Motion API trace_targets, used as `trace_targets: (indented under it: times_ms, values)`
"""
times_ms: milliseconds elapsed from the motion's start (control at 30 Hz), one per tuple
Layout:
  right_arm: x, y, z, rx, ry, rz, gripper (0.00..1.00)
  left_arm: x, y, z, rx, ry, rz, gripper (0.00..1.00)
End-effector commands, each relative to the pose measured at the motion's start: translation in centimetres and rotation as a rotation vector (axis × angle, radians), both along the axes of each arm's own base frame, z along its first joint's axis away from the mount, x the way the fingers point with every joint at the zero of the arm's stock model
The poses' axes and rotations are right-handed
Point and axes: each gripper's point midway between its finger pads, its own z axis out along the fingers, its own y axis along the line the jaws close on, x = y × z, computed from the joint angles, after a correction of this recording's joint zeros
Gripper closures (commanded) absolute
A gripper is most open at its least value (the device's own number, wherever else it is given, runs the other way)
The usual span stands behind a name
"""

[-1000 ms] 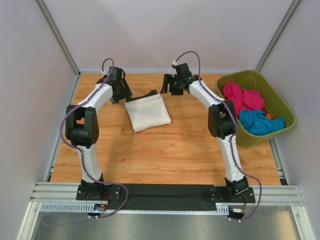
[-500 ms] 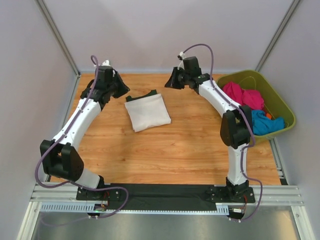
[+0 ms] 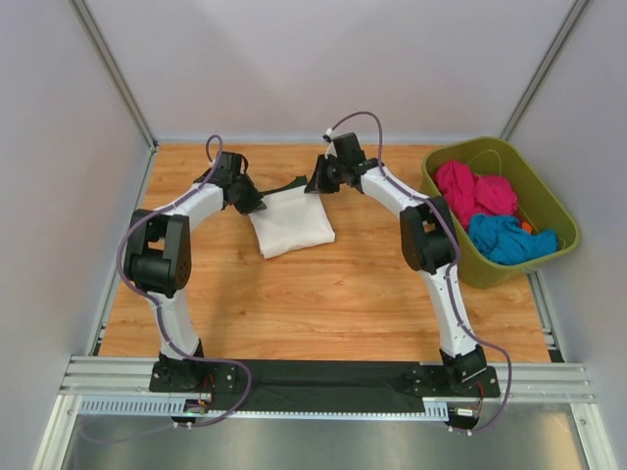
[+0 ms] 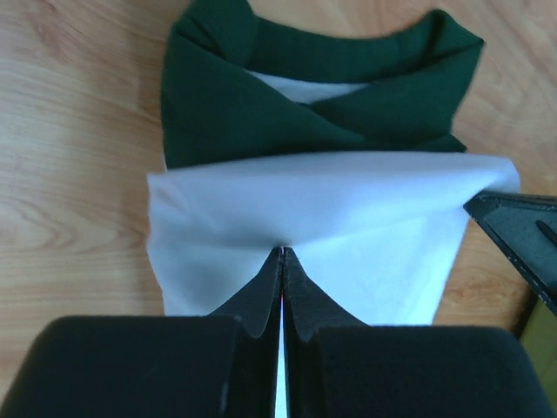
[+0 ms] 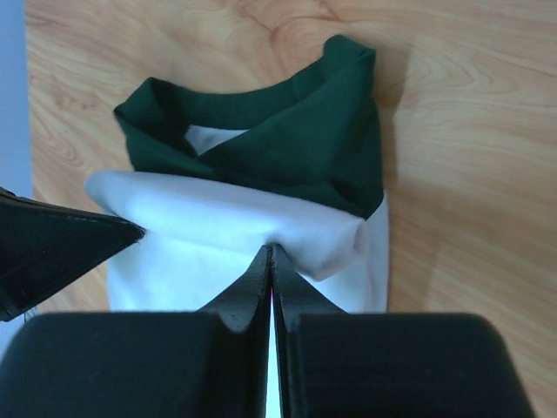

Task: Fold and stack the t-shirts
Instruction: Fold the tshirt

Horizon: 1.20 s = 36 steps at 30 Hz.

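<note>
Top view first: my wrists cover my fingertips, so the actual pinch is hard to make out. Both arms reach to the far end of the surface (image 3: 323, 294), with my left hand (image 3: 257, 203) and right hand (image 3: 312, 184) at the far corners of the folded t-shirt (image 3: 290, 225).

Left wrist view: the chest print is buried in the fold. My left hand is closed tight on the white edge, and the green neckband (image 4: 313, 61) is just beyond.

Right wrist view: same deal, right hand clamped on the white fold, left hand cut off at the left.
</note>
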Motion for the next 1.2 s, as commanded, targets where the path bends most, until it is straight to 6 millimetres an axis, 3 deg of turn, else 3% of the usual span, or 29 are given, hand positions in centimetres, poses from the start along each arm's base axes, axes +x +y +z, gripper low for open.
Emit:
trace_targets:
  times_ms: [0,200,400,667,833,933,1000,1167]
  values:
    - [2.5,0.7,2.1,0.029,-0.073,-0.011,1.0,3.6,0.2,1.0,-0.045,-0.072,0.007,1.0]
    - [4.3,0.6,-0.4,0.001,-0.077,-0.041,1.0,5.7,0.6,-2.0,-0.042,-0.04,0.011,1.0]
    - [5.1,0.1,-2.7,0.007,-0.068,-0.067,0.99,6.3,1.0,-4.0,-0.043,-0.006,0.017,1.0]
    - [5.8,-0.2,-4.4,-0.014,-0.067,-0.075,1.0,7.0,1.9,-4.1,-0.001,-0.005,-0.003,1.0]
    - [5.8,-0.5,-4.0,-0.021,-0.075,-0.078,1.0,7.4,3.2,-2.3,0.044,-0.049,-0.031,1.0]
    - [5.9,-1.3,-3.6,-0.056,-0.085,-0.101,1.0,8.2,5.2,-1.3,0.1,-0.071,-0.021,1.0]
    - [6.0,-1.8,-3.0,-0.079,-0.105,-0.128,1.0,8.6,5.8,-2.3,0.128,-0.069,-0.026,1.0]
    - [5.8,-3.1,-4.8,-0.154,-0.098,-0.154,1.0,8.8,6.3,-4.8,0.173,0.02,-0.082,1.0]
